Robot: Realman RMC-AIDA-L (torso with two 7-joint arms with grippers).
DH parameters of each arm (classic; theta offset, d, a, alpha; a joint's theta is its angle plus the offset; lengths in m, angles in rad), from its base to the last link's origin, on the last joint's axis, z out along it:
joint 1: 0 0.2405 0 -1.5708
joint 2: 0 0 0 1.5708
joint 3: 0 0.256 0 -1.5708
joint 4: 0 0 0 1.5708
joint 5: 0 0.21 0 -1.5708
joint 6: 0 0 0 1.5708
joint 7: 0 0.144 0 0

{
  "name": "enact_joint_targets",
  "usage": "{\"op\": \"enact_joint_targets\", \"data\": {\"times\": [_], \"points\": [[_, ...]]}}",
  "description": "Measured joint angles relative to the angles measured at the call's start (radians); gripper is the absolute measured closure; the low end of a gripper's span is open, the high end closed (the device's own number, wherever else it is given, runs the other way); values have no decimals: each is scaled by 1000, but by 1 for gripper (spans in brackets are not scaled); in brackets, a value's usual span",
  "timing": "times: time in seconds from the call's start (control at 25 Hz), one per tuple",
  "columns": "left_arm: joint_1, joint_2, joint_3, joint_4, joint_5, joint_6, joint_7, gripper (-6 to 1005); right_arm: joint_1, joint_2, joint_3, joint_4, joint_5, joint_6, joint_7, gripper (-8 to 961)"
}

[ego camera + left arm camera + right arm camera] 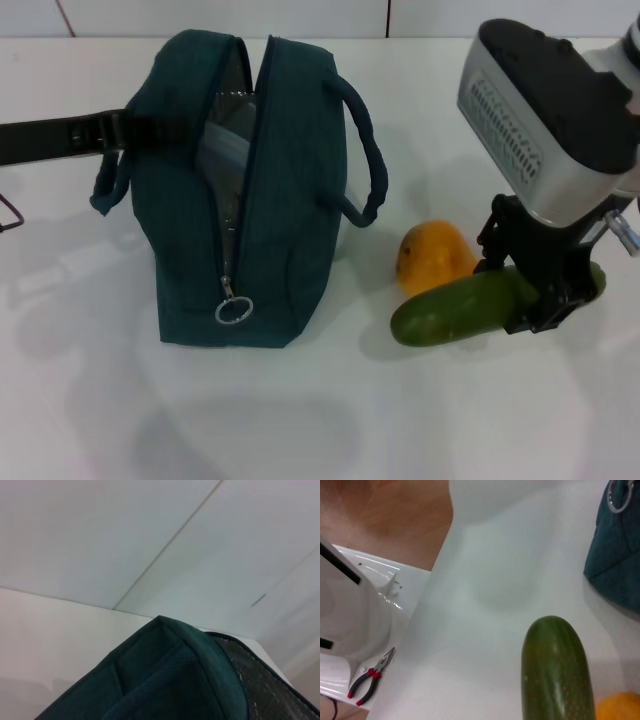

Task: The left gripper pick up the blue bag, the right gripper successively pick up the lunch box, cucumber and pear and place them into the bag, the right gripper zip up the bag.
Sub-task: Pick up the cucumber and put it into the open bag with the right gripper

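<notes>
smooth green cucumber (470, 305) clamped in right gripper (535, 290); left gripper's (115, 130) jaws unclear.

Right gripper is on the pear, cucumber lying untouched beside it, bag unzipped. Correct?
No. In the head view the right gripper is on the cucumber; the pear lies untouched beside it. The blue bag is unzipped, as you said.

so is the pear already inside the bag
No, the pear sits on the table beside the cucumber, outside the blue bag.
</notes>
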Motion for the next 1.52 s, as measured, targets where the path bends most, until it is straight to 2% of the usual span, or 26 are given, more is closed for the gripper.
{"op": "enact_joint_targets", "data": {"times": [0.16,0.36,0.44,0.48,0.52,0.68,0.8,0.96,1.04,1.08,1.12,1.4,1.52], "points": [[2,0,-21,-4,4,-11,3,967,-26,0,39,-43,1,-14,1,375],[-4,2,-38,-49,6,-14,17,967,-59,2,133,-157,46,-38,1,367],[-5,2,-39,-51,6,-14,19,967,-67,1,197,-209,94,-40,4,364],[-5,1,-38,-51,7,-14,19,967,-67,1,290,-256,165,-29,15,363],[-5,1,-38,-51,7,-14,19,967,-67,1,290,-256,165,-29,15,361],[-9,0,-31,-51,3,-10,20,967,-79,0,465,-284,355,101,38,355],[-13,0,-28,-46,2,-5,20,968,-123,-2,502,-255,502,256,11,350],[-21,0,-23,-46,2,-1,20,968,-147,0,475,-154,630,404,-68,344],[-26,-1,-11,-46,0,0,20,968,-145,-1,458,-62,708,450,-121,341],[-31,-2,-1,-46,-3,2,20,968,-131,-3,447,42,785,476,-179,340],[-31,-2,-1,-46,-3,2,20,968,-131,-3,447,42,785,476,-179,338],[-35,-3,19,-45,-43,14,27,968,-35,1,425,438,976,508,-350,328],[-31,-3,19,-44,-58,14,30,968,-26,3,413,520,1011,507,-402,323]]}}
